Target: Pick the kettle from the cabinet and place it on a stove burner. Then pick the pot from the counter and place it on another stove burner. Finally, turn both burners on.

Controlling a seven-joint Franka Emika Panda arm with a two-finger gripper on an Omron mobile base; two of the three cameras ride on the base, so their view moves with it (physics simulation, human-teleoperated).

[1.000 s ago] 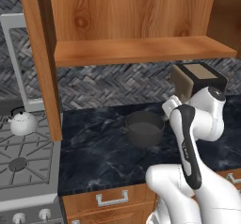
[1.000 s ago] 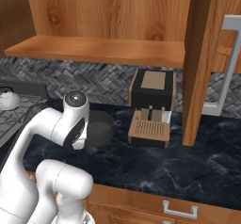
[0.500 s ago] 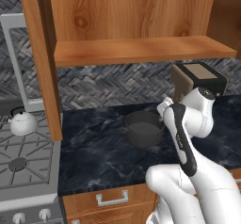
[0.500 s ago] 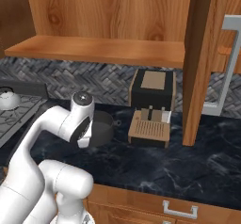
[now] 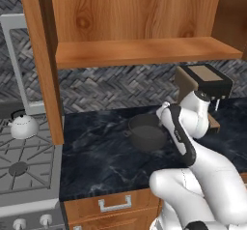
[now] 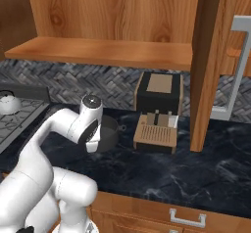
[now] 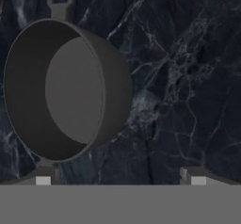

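Near the back edge of the counter (image 5: 106,161), roughly midway along its visible run, the pot (image 5: 146,131) sits upright on the black stone, clear of the wall and of the front edge. Bare stone lies open on its stove side and toward the front edge. On its far side from the stove stands a dark coffee machine (image 6: 158,110), apart from the pot in the right base view, with a strip of bare counter between them.

Hand view: the pot (image 7: 66,89) lies upper left, empty, one loop handle toward the top of frame and the other toward the bottom, just above the left fingertip. The claw (image 7: 120,180) hangs over bare counter beside the pot, not touching it. Its fingertips (image 7: 43,180) stand wide apart with nothing between them.

Left base view: the kettle (image 5: 23,125) rests on the rear of the stove (image 5: 24,176), over a back burner, well apart from the pot. A front burner (image 5: 18,167) sits uncovered. A vertical cabinet panel (image 5: 44,60) comes down to the counter's stove-side edge, standing between kettle and pot. The cabinet shelf (image 5: 144,50) overhangs the counter's back edge.

No brand, label or legible writing is visible on any item.
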